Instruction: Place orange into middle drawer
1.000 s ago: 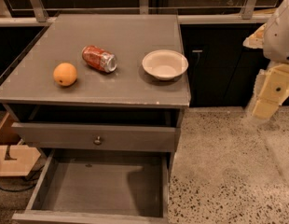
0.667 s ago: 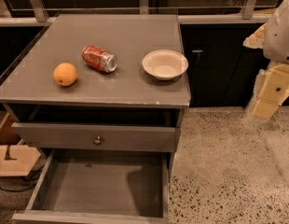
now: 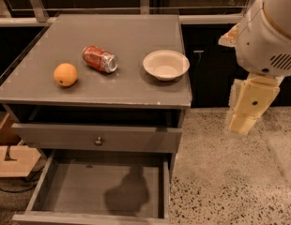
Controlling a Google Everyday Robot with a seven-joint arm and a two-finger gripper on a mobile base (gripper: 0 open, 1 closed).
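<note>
Hanging right of the flat grey worktop [image 3: 131,32], cream end effector [image 3: 248,108] (grip state: open) sits well apart from small round orange [image 3: 65,74] on it; approach step, likely needing a leftward reach, shallow grey middle drawer [image 3: 70,186] open.

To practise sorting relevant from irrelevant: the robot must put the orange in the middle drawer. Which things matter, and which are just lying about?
Job: orange, on the cabinet; middle drawer, pulled open; gripper, off beside the cabinet.
Lying about: red soda can; white bowl.
</note>
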